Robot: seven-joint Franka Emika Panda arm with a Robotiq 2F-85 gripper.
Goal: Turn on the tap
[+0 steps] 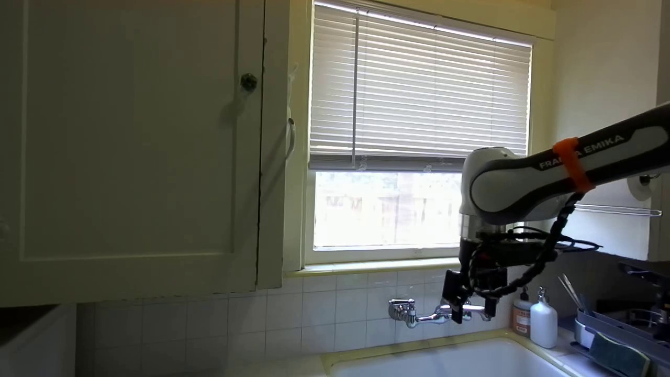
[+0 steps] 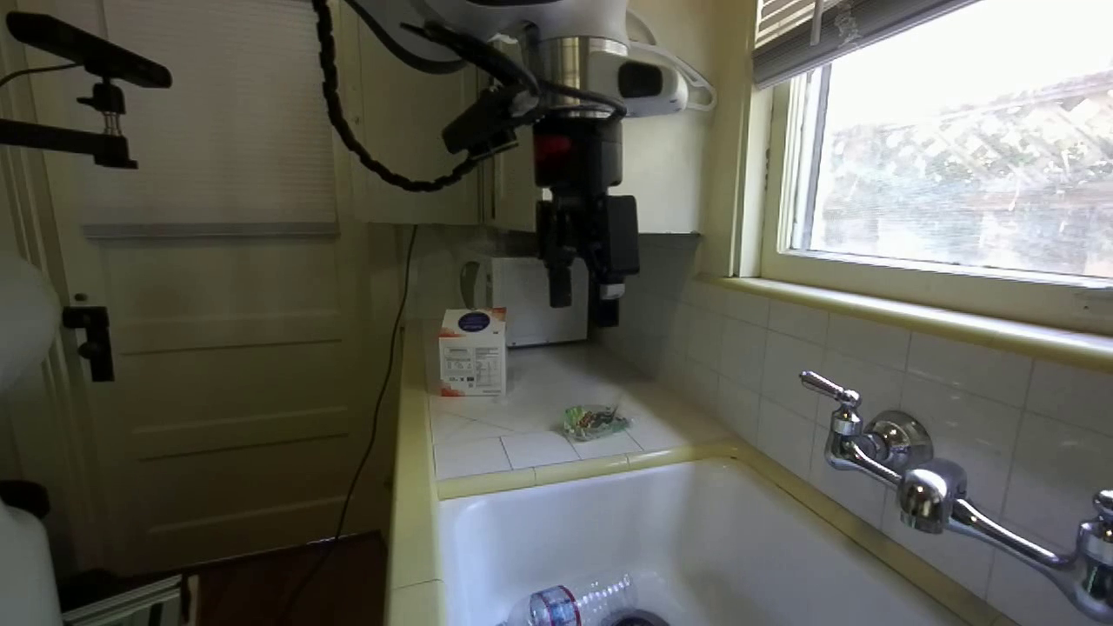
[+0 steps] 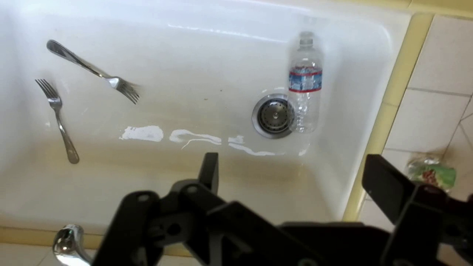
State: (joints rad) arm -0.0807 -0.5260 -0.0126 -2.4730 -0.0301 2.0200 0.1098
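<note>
Your claw hangs jaws apart, left of tap in exterior view; ease right, down, push far handle at tip.

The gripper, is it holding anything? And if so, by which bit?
Nothing is held: the gripper is open, its jaws wide apart, with the sink showing between them in the wrist view.

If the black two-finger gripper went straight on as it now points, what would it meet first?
Pointing down, the black two-finger gripper would probably meet the glossy white sink basin. Depth is unclear, so the clear plastic bottle lying near that line could come first.
</note>
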